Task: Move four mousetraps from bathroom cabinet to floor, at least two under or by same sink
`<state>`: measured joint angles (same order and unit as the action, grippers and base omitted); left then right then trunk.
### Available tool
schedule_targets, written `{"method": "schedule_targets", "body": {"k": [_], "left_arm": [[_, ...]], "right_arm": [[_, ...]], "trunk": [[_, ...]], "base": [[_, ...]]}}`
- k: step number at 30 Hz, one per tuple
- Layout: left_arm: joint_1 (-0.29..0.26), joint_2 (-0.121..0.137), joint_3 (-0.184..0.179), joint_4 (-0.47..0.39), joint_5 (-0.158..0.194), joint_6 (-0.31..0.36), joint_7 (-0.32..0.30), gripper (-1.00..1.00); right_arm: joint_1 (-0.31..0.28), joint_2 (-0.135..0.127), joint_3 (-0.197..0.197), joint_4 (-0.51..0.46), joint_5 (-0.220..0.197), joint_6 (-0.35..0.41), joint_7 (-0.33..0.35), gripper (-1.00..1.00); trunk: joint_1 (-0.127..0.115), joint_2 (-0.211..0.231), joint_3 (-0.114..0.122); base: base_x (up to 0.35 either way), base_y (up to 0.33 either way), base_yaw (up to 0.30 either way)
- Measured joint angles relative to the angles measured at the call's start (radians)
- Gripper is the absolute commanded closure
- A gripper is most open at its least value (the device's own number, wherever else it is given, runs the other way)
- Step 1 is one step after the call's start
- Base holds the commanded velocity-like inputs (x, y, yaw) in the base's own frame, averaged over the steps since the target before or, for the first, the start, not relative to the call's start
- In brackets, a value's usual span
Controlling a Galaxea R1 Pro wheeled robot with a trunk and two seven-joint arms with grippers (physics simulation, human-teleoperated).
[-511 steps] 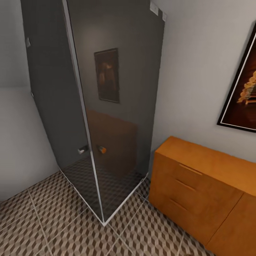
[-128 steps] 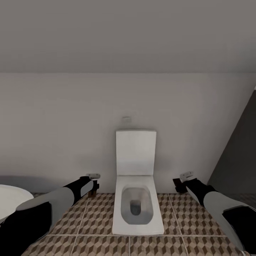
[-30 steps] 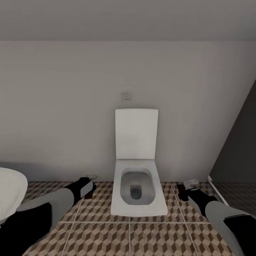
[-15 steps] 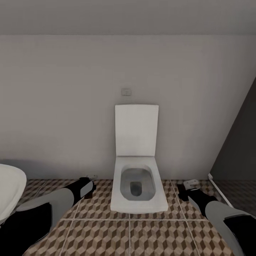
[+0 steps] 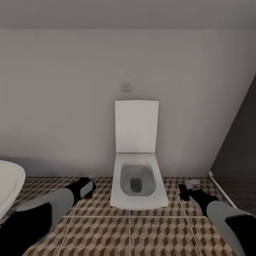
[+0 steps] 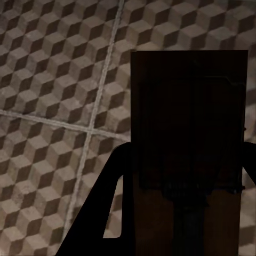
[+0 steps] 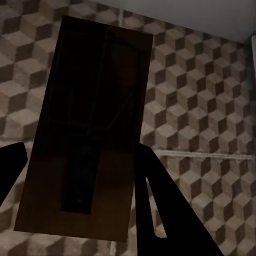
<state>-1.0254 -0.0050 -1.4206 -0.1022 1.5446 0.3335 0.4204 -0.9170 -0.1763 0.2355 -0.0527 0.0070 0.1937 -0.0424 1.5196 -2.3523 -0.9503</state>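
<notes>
**Both arms out low over the tiles, a trap in each set of fingers**

The robot faces a white toilet [image 5: 138, 177] with its lid up against a pale wall, and both arms reach forward and down on either side of it. The left arm slants in from the lower left, grey forearm running into a black wrist, with the left gripper [image 5: 89, 188] low over the bathroom floor [image 5: 128, 234] just to the left of the toilet base. The right arm mirrors it from the lower right, and the right gripper [image 5: 185, 190] hangs over the tiles just to the right of the toilet.

From the head view the fingers are small and dark, and what they carry cannot be made out. The wrist cameras settle it. In the left wrist view, the left fingers [image 6: 106, 208] are clamped on a mousetrap [image 6: 189, 133], a flat dark board standing out beyond the fingertips, with the cube-pattern tiles behind it. In the right wrist view, the right fingers [image 7: 160, 208] grip a second mousetrap [image 7: 88, 128], its wire bar faintly visible, tilted across the view above the tiles.

A white rounded basin edge [image 5: 9, 188] sits beyond the left arm, and a dark glass panel [image 5: 238, 142] stands past the right fingers.
</notes>
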Motion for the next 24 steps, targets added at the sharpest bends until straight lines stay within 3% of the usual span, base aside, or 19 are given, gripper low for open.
{"method": "schedule_targets", "body": {"k": [9,17,24], "left_arm": [[0.000,0.000,0.000,0.000,0.000,0.000,0.000,1.00],[0.000,-0.001,0.000,-0.001,0.001,0.000,0.000,1.00],[0.000,-0.002,0.000,-0.002,0.001,0.000,0.000,1.00]], "right_arm": [[0.000,-0.003,0.000,0.001,-0.001,0.005,0.005,1.00],[-0.001,-0.003,0.000,0.003,0.000,0.084,0.038,1.00],[-0.002,-0.003,-0.001,0.003,0.001,0.096,0.058,1.00]], "trunk": [[0.035,-0.063,-0.028],[0.065,-0.119,-0.053],[0.082,-0.148,-0.077]], "base": [[0.000,0.000,0.000],[0.000,0.000,0.000],[0.000,0.000,0.000]]}}
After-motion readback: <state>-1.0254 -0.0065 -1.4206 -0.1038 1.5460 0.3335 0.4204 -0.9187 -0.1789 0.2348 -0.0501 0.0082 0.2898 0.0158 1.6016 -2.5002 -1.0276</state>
